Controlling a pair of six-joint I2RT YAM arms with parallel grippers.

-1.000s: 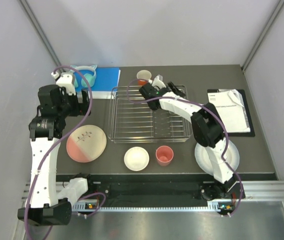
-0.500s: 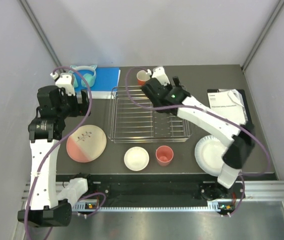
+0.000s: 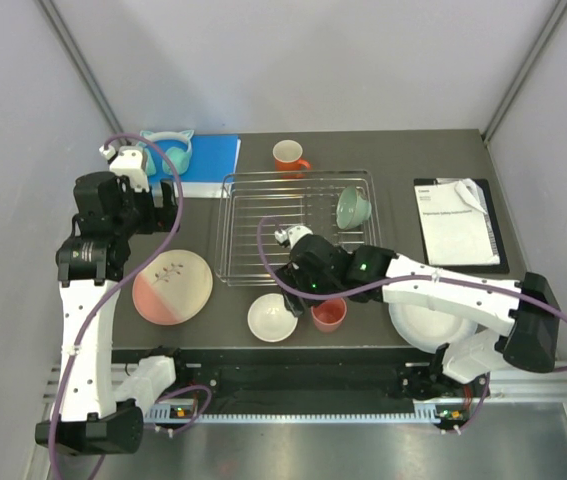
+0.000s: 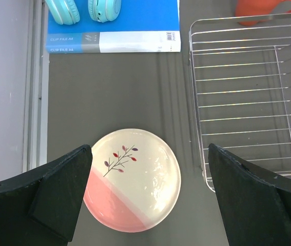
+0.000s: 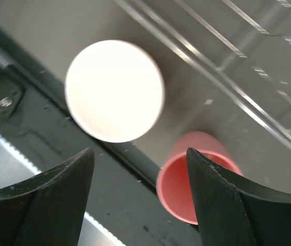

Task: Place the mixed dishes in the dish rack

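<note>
Over the counter's 6 o'clock edge, right jaws apart above pink cup, left jaws apart over sprig plate at 9 o'clock, mint-green bowl in dish rack's 2 o'clock corner.

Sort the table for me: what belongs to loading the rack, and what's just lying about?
For the job:
dish rack
mint-green bowl, already in it
orange mug
pink cup
white bowl
sprig plate
white plate

Lying about:
teal headphones
blue file
clipboard with paper
</note>
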